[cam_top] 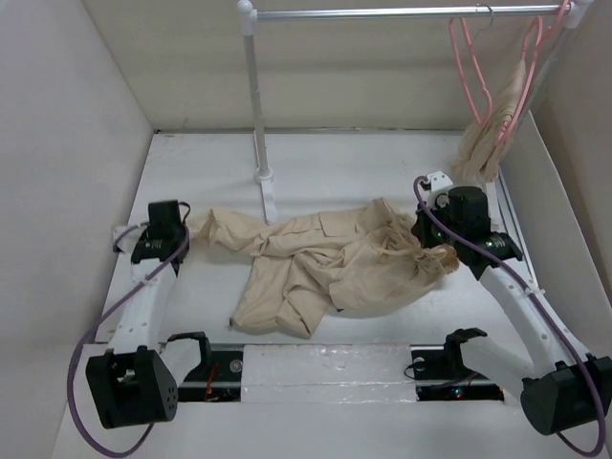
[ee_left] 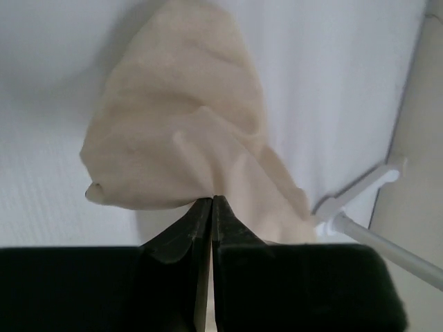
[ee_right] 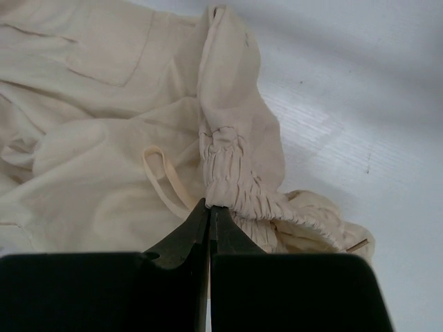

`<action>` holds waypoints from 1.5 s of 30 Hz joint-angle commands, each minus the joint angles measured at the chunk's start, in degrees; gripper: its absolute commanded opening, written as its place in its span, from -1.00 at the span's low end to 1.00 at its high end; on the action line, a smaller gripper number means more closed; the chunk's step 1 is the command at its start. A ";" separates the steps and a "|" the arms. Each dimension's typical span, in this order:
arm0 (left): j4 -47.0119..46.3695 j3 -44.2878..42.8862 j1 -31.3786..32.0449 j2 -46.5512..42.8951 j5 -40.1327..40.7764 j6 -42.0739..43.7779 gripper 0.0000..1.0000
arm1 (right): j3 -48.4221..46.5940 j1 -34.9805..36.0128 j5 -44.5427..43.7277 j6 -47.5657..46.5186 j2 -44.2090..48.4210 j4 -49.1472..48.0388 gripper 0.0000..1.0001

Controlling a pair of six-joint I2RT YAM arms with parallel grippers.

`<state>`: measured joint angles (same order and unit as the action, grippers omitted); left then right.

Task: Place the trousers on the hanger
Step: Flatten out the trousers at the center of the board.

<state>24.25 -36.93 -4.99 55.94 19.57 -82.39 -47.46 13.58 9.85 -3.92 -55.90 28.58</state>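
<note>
The pale beige trousers lie crumpled across the middle of the table. My left gripper is shut on the end of one leg at the left; in the left wrist view the jaws pinch the cloth. My right gripper is shut on the gathered elastic waistband at the right; the right wrist view shows it pinching the waistband. The bare pink hanger hangs on the rail at the top right, well above and behind both grippers.
A white rack pole stands behind the trousers and carries a metal rail. A second pink hanger holds a small bunched beige garment by the right wall. The rack foot shows in the left wrist view.
</note>
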 commanded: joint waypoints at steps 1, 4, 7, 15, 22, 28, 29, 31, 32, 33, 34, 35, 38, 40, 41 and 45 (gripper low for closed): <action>-1.58 -17.87 -0.28 4.16 4.86 13.43 -1.00 | -10.16 0.57 0.43 -0.91 0.71 2.08 -1.00; 2.72 -35.46 -0.28 8.74 6.00 18.65 -1.00 | -17.98 0.57 1.84 -0.56 0.70 4.11 -1.00; 3.61 -45.15 -0.28 8.58 5.22 22.62 -1.00 | -23.45 0.57 1.93 -0.03 2.10 5.69 -1.00; 6.50 -67.55 -0.28 12.87 2.49 28.50 -1.00 | -40.51 0.57 0.70 1.36 2.45 9.66 -1.00; 7.74 -68.55 -0.28 7.44 8.28 34.56 -1.00 | -39.72 1.71 -0.87 2.08 13.26 13.59 -1.00; 8.26 -57.40 -0.28 1.98 13.47 37.83 -1.00 | -42.36 1.71 -7.46 -0.03 16.53 21.60 -1.00; 9.49 -53.12 -0.28 1.37 14.17 37.57 -1.00 | -40.88 1.71 -9.47 -0.21 16.09 22.48 -1.00; 10.11 -47.30 0.51 -0.21 16.28 37.74 -1.00 | -38.86 1.71 -12.04 -0.73 15.30 23.01 -1.00; 10.46 -42.31 1.03 -0.31 17.16 38.18 -1.00 | -34.84 1.71 -14.65 -0.91 15.12 21.97 -1.00; 9.86 -39.91 1.04 -0.22 18.47 38.79 -1.00 | -32.54 1.71 -16.42 -1.00 14.42 20.74 -1.00; 9.07 -38.15 1.04 1.61 17.96 39.14 -1.00 | -30.26 1.71 -17.83 -1.26 13.46 17.07 -1.00; 7.67 -37.78 1.04 3.54 17.09 39.67 -1.00 | -28.23 1.71 -19.93 -1.52 12.14 14.60 -1.00; 4.58 -44.32 1.04 16.87 11.19 43.62 -0.93 | -24.09 -0.29 -21.54 -1.88 3.63 5.20 -1.00; 3.09 -49.88 1.04 30.88 10.14 48.36 -0.86 | -21.46 -2.94 -21.01 -1.88 -0.76 -2.44 -1.00; 5.52 -58.44 0.34 36.29 9.96 49.68 -0.82 | -20.05 -4.60 -19.88 -1.79 -1.83 -5.43 -1.00; 16.09 -77.41 -2.39 54.18 0.32 51.54 0.07 | -18.10 -13.23 -16.52 -1.17 -7.37 -9.07 -1.00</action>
<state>33.58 -103.85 -5.10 101.30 28.80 -35.35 -64.62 3.99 -6.61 -5.15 -64.34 30.17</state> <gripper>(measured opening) 0.424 0.016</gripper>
